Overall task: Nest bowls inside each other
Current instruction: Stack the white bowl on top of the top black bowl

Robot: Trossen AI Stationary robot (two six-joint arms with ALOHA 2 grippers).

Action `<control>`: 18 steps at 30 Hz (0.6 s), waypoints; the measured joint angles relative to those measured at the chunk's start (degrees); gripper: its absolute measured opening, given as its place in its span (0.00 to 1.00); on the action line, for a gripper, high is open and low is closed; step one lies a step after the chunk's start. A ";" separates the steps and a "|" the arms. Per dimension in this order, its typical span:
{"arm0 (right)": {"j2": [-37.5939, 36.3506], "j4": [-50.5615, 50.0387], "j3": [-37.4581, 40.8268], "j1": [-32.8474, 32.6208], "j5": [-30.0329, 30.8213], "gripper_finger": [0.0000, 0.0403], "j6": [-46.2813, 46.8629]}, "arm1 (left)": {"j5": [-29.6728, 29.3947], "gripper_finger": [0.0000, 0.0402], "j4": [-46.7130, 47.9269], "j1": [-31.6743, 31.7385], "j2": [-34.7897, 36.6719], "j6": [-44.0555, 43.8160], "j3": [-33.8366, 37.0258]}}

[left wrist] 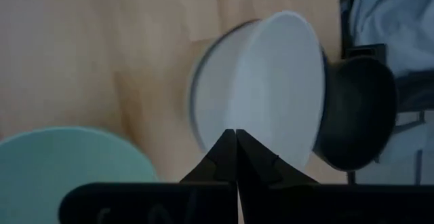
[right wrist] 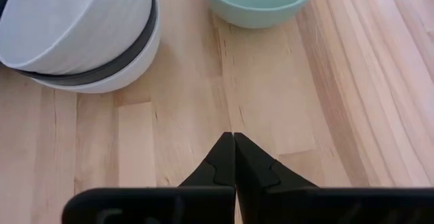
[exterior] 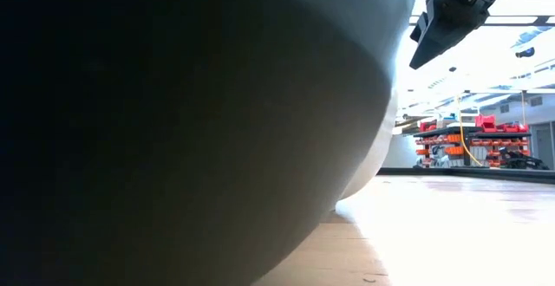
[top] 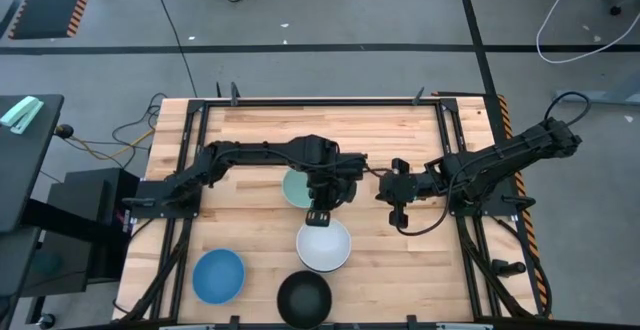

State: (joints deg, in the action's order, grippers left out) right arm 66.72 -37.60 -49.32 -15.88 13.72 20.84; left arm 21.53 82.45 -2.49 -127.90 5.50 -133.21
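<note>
Four bowl spots around the white stack (top: pixel 323 246): mint green bowl (top: pixel 296 187) behind, blue bowl (top: pixel 218 275) and black bowl (top: pixel 304 299) nearer. Left gripper (top: pixel 319 217) just behind it, right gripper (top: pixel 398 213) beside, fingers pressed together on nothing.

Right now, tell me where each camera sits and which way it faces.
High: overhead, straight down; both arms, blue bowl, black bowl.
Low: table height, level; a bowl's side fills it, one pincer at top.
Left wrist: past shut left pincer at white stack.
Right wrist: past shut right pincer.
Shared: both wrists see the mint bowl and the stack.
</note>
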 joint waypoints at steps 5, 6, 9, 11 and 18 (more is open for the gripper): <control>0.00 -0.02 0.00 0.00 0.00 0.01 0.00 | 0.90 0.01 -0.07 -1.35 -0.04 -0.08 0.09; 0.00 -0.02 0.00 0.00 0.00 0.01 0.00 | 0.92 0.01 -0.14 -1.62 -0.04 -0.06 0.09; 0.00 -0.02 0.00 0.01 0.00 0.00 0.00 | 1.87 0.01 -0.30 -2.37 -0.04 -0.06 0.09; 0.00 -0.02 0.00 0.00 0.00 0.00 0.00 | 2.07 0.01 -0.37 -2.65 -0.16 0.11 0.09; 0.00 -0.13 0.02 0.02 0.00 0.00 0.13 | 2.26 0.01 -2.20 -1.78 -0.68 0.15 2.00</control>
State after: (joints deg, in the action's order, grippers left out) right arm 66.72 -37.74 -49.30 -15.86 13.72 20.97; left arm 23.79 80.25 -4.27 -128.57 5.65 -131.21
